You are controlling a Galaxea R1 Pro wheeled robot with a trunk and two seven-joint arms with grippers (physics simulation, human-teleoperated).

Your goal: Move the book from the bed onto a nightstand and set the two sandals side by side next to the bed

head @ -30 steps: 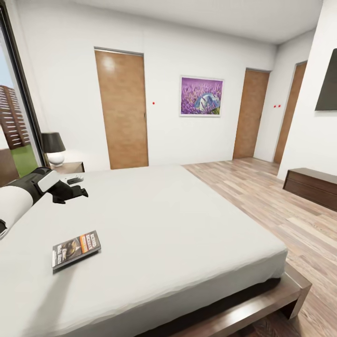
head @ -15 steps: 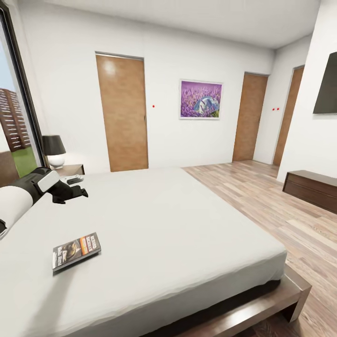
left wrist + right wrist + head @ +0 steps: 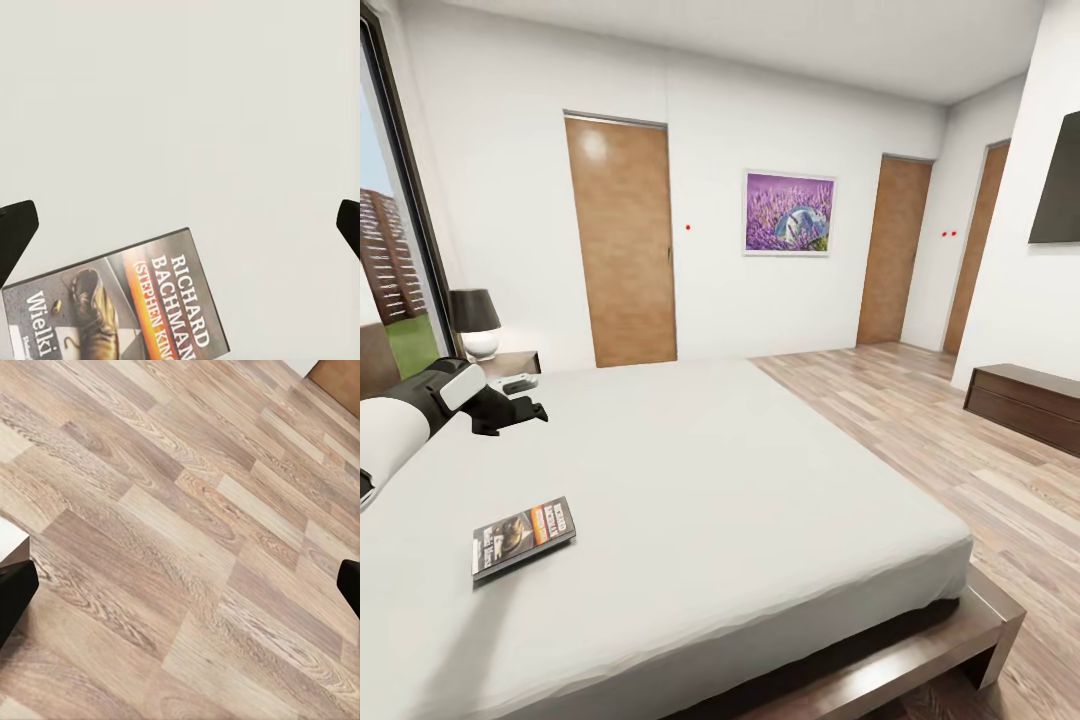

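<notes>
Head view: the book (image 3: 523,537) lies flat on the bed (image 3: 720,470), lower left of the frame, cover up, nothing touching it. The left gripper (image 3: 520,412) hangs over the mattress above and left of the book, well apart from it, on a white and black arm that enters from the left edge. Its dark fingers point right; from here I cannot tell how far apart they are.

Left wrist view: the book (image 3: 116,304) sits at the bottom, cut off by the lower edge, with an orange band, white lettering and a dark boot picture on the cover. Two black fingertips (image 3: 15,232) show at the far left and right edges with bare mattress between them, so the gripper is wide and holds nothing.

Right wrist view: pale wood floor (image 3: 187,532), black fingertips (image 3: 13,589) again at both side edges, so the right gripper is spread wide with nothing in it.

Back in the head view, the nightstand (image 3: 512,362) stands beyond the bed at mid left, half hidden by the arm and mattress. It carries a lamp (image 3: 476,322) and a small pale object too small to make out. Three wooden doors, a purple picture (image 3: 790,213) and a dark low cabinet (image 3: 1025,402) at right ring the room.
</notes>
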